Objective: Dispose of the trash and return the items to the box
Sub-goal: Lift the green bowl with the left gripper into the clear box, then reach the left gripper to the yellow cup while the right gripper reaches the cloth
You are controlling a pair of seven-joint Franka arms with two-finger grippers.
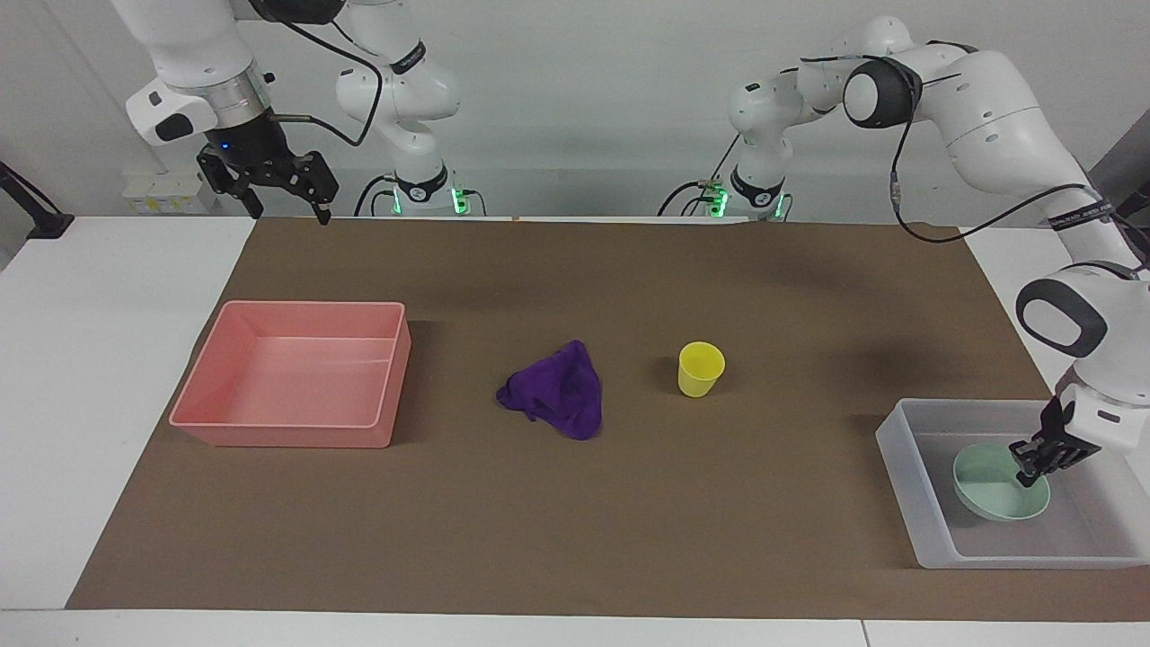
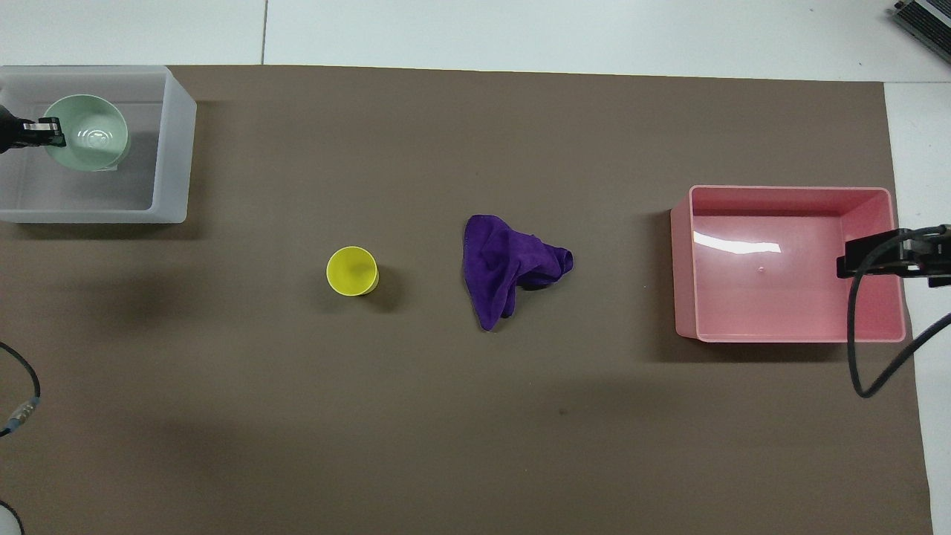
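The pale mint-green bowl (image 1: 993, 492) (image 2: 93, 137) is low inside the translucent whitish tray (image 1: 915, 476) (image 2: 172, 148) at the left arm's end of the table. My left gripper (image 1: 1033, 467) (image 2: 46, 132) is shut on the bowl's rim and reaches down into the tray. The yellow cup (image 1: 700, 368) (image 2: 351, 271) stands upright near the table's middle. The purple rag (image 1: 557, 393) (image 2: 505, 267) lies bunched beside the cup, toward the right arm's end. My right gripper (image 1: 286, 208) is open and empty, and it waits high up at the right arm's end of the table.
A pink rectangular bin (image 1: 287, 433) (image 2: 787, 192) stands empty at the right arm's end, beside the rag. A brown mat (image 1: 575, 521) covers most of the white table. A black cable (image 2: 854, 357) of the right arm hangs over the bin's edge in the overhead view.
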